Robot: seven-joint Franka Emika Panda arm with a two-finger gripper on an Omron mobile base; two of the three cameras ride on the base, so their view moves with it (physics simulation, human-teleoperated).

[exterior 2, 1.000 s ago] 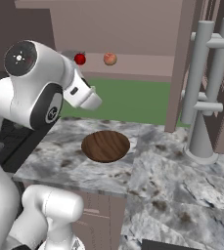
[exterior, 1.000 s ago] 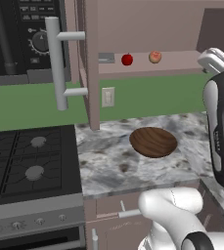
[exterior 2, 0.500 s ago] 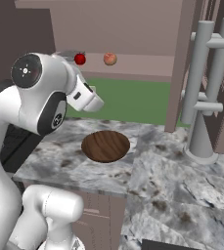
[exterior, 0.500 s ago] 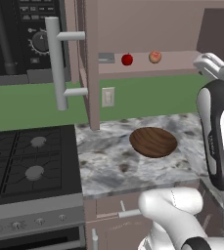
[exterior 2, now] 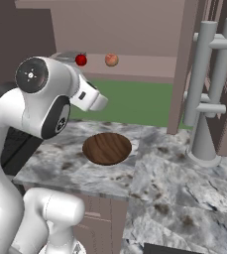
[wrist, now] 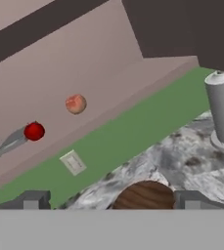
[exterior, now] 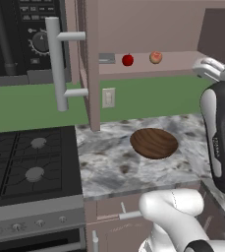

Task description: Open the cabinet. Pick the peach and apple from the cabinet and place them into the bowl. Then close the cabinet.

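Cabinet (exterior: 148, 29): mauve-brown wall unit, both doors swung wide, left door (exterior: 87, 64) edge-on with its long grey bar handle (exterior: 60, 69) facing out. Apple (exterior: 127, 60): bright red, on the cabinet floor, left of the peach and apart from it. Peach (exterior: 155, 57): pale orange-pink, same shelf, sitting further right. A small grey item (exterior: 106, 58) lies on the shelf just left of the apple; too blurred to identify. Bowl (exterior: 154, 143): dark brown wood, empty, on the marbled grey bench (exterior: 109, 167), below and in front of the fruit. Hand (wrist: 111, 200): fingers spread far apart, holding nothing, raised above the bench and aimed at the shelf, well short of both fruits. Wall outlet (exterior: 108, 97): white plate on the green backsplash under the cabinet. Stove (exterior: 25, 162): black, four burners, left of the bench. Microwave panel (exterior: 33, 29): dial and small buttons; its markings are too small to read. No brand or label is legible except FRANKA on the arm.
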